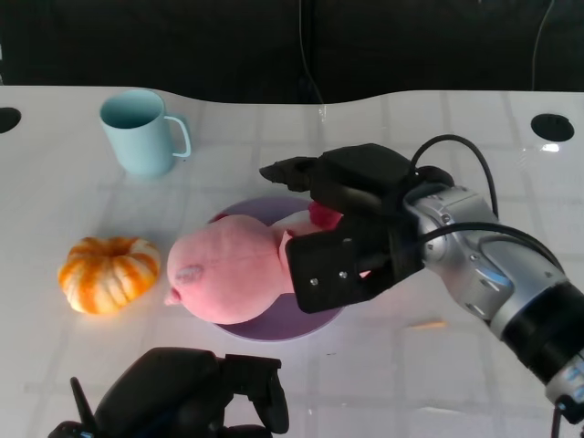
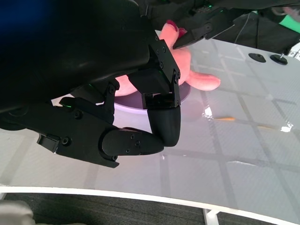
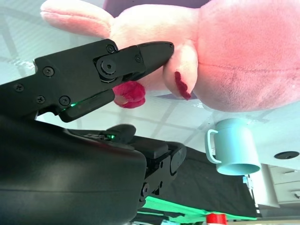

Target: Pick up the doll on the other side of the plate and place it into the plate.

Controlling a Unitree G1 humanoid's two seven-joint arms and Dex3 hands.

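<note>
A: As far as can be seen, the doll [image 1: 233, 274] is already laid on the plate [image 1: 310, 321].

B: Agreed. Right hand [image 1: 342, 224] fingers are seen spread beside it, nothing gripped; retreat prob. left. Left hand [image 1: 196, 397] is curled, empty, above the worktop [image 1: 438, 365].

A light blue mug [image 1: 137, 132] stands upright on the white worktop [image 1: 73, 210], towards its far left part, near the curved far edge, with its handle turned to the right. Nearer the left edge, well apart from the mug and closer to the near side, lies a small orange-and-white striped pumpkin [image 1: 109, 273]. Two round black holes sit in the worktop close to its far edge, one at the far left [image 1: 7, 119] and one at the far right [image 1: 553, 127]. Faint grid lines cross the glossy surface.
</note>
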